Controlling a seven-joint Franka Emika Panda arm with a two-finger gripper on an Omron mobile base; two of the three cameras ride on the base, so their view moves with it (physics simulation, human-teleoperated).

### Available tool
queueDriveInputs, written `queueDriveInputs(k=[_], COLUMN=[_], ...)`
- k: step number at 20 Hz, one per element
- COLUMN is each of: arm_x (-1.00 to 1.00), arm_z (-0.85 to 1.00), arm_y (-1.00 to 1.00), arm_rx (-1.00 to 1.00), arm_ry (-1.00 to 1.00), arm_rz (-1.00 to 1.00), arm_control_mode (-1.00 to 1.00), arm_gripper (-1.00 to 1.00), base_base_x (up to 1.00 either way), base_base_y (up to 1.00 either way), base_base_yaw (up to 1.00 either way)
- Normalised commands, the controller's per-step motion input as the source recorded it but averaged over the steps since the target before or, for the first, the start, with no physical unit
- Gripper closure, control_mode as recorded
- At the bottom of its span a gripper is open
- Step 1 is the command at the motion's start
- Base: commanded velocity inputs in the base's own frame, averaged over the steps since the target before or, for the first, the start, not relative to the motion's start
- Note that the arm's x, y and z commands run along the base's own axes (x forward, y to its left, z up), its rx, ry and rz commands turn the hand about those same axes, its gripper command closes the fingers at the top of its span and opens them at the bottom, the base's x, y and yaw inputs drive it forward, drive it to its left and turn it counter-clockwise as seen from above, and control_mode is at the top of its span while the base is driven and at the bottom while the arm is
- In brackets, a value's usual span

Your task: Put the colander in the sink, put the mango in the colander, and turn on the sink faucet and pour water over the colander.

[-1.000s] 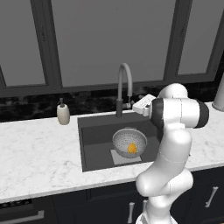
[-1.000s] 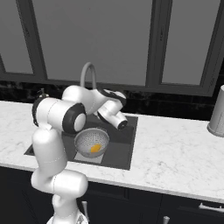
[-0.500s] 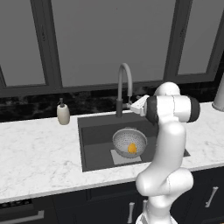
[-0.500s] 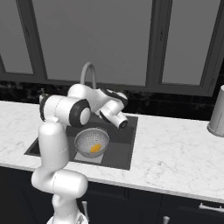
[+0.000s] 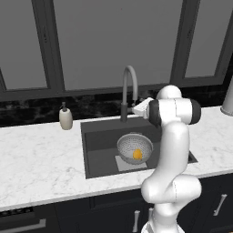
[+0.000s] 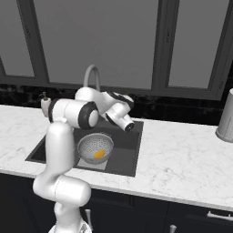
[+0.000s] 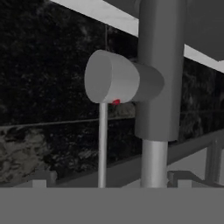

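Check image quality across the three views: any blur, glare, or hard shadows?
Left base view: flat, even rendered light, no glare; the mango reads clearly inside the colander. Right base view: equally flat, only soft shading in the sink. Hand view: very close on the sink faucet, soft and coarse, dark speckled background behind it.

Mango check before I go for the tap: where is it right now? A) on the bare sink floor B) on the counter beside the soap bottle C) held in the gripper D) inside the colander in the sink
D: the mango lies inside the colander, which sits in the sink.
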Motion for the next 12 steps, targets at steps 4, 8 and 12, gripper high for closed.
queueDriveInputs(k=[4, 8, 12], arm_x=[0.3, 0.21, 0.1], arm_z=[-0.12, -0.2, -0.13], arm_y=[0.0, 0.0, 0.0], arm_rx=[0.0, 0.0, 0.0], arm_ry=[0.0, 0.0, 0.0], arm_rz=[-0.04, -0.08, -0.11], arm_control_mode=[-1.0, -1.0, -1.0], arm_gripper=[-1.0, -1.0, -1.0], base_base_x=[0.0, 0.0, 0.0], base_base_y=[0.0, 0.0, 0.0], base_base_yaw=[0.0, 0.0, 0.0])
